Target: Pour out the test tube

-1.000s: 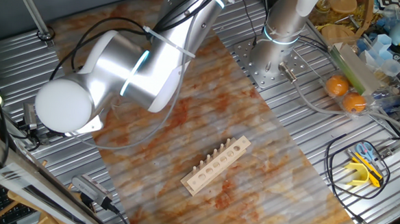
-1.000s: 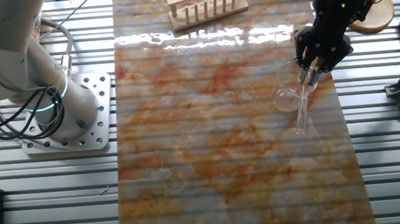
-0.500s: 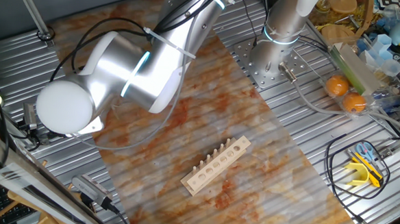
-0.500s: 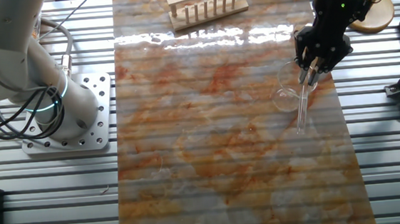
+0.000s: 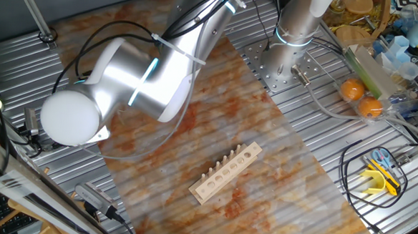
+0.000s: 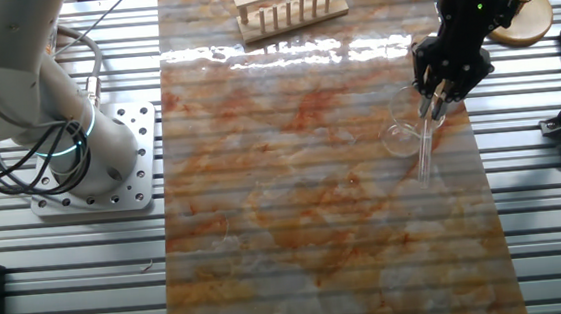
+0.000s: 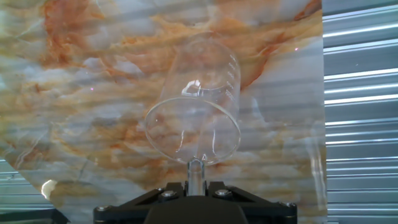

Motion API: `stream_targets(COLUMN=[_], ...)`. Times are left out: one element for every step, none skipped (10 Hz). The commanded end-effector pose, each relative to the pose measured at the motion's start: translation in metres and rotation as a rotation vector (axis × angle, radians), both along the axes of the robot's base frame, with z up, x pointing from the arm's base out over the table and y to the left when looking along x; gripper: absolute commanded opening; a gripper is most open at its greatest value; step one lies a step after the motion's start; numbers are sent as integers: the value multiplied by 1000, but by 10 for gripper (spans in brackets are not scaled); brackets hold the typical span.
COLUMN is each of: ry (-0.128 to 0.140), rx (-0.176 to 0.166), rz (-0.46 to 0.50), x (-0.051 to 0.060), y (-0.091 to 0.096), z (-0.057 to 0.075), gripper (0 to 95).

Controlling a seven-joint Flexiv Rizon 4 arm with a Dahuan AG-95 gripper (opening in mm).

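Claw (image 6: 435, 100) clamped on tilted test tube (image 6: 425, 146), mouth beside clear beaker (image 7: 196, 112).

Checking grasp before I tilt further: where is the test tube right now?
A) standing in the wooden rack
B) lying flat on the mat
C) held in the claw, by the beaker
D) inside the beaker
C: the claw is shut on the test tube, which hangs beside the beaker; the rack holds nothing.
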State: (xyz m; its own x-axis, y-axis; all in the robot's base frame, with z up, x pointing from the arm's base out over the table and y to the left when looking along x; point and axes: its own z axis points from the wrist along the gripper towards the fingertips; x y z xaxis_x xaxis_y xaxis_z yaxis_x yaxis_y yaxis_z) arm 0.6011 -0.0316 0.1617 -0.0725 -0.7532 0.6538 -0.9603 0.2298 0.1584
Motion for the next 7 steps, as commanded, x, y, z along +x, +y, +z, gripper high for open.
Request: stream_targets(ry=[3,7,10,14,18,22,23], rx=[-3,-7,-10,-18,-20,-25,-26], rz=[4,8,11,16,19,24,24], x=[0,0,0,0,0,0,0], y=[0,0,0,0,0,0,0], z=[0,0,0,0,0,0,0], gripper=[0,0,0,0,0,0,0])
